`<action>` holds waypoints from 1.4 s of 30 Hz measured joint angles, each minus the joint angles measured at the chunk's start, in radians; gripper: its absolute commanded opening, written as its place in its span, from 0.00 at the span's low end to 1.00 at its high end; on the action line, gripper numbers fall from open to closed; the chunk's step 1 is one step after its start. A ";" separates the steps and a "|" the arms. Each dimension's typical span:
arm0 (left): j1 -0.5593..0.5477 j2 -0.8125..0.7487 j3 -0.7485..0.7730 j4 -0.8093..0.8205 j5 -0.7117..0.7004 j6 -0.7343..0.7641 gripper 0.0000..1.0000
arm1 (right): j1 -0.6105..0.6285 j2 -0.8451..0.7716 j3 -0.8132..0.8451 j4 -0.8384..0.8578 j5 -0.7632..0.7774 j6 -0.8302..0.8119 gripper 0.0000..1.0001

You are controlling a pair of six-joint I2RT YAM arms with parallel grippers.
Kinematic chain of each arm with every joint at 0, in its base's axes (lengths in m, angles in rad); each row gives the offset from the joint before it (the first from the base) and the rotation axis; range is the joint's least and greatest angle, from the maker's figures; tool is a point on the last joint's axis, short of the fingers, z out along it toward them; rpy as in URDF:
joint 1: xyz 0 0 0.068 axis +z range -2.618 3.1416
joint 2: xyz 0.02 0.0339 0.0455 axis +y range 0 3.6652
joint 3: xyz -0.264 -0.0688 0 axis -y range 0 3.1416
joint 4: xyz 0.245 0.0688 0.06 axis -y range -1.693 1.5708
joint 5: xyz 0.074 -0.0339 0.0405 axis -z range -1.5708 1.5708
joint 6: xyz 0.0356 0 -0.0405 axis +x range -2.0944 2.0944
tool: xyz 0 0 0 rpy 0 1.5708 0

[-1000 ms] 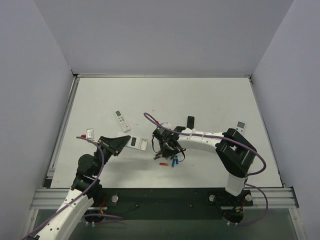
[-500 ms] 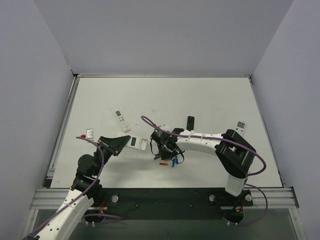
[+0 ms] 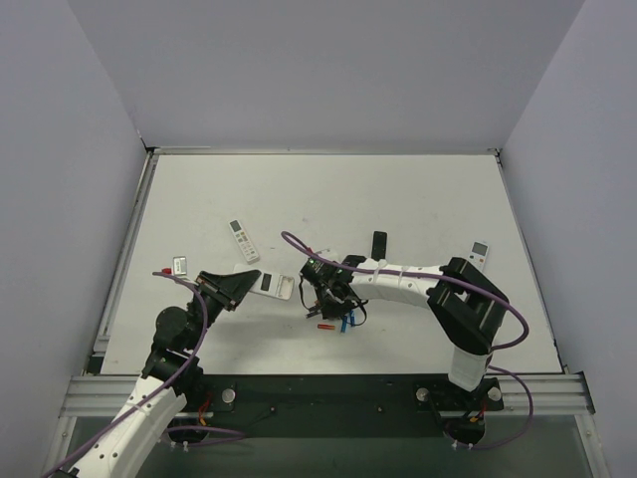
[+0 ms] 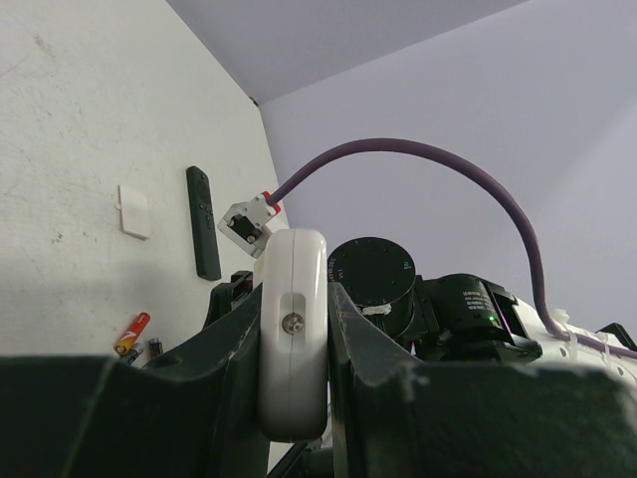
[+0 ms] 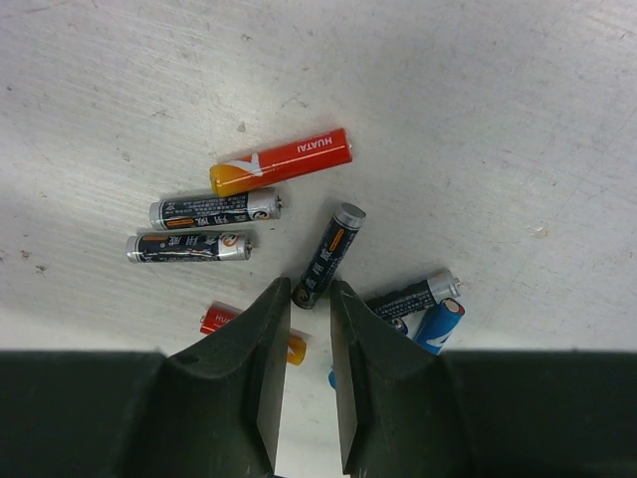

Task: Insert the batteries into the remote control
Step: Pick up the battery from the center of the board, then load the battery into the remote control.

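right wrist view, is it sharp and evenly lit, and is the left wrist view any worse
Right wrist view: sharp, the label on the red-orange battery is readable; light uneven, brighter up top; the right claw at the bottom edge is nearly black. Left wrist view: the remote control looms close and fairly sharp; the left claw gripping it is dark, with little detail.

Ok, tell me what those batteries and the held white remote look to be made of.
The orange-red battery and dark battery look like metal cells in glossy printed wrap: shiny silver end caps show. The remote control is probably moulded plastic, smooth satin white, with soft rounded edges and one small screw.
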 measured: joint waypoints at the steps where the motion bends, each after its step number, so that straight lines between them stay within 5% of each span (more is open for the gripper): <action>1: 0.000 0.000 0.000 0.000 0.000 0.000 0.00 | 0.000 0.002 0.000 0.000 0.001 0.000 0.18; 14: 0.000 0.015 0.000 0.002 0.000 -0.001 0.00 | -0.003 0.005 0.000 0.000 0.011 0.012 0.00; 30: 0.000 0.273 0.000 0.192 -0.016 0.049 0.00 | -0.030 -0.340 0.059 -0.127 -0.063 0.028 0.00; 42: -0.006 0.424 0.001 0.386 -0.069 0.058 0.00 | -0.035 -0.334 0.259 -0.148 -0.186 0.129 0.00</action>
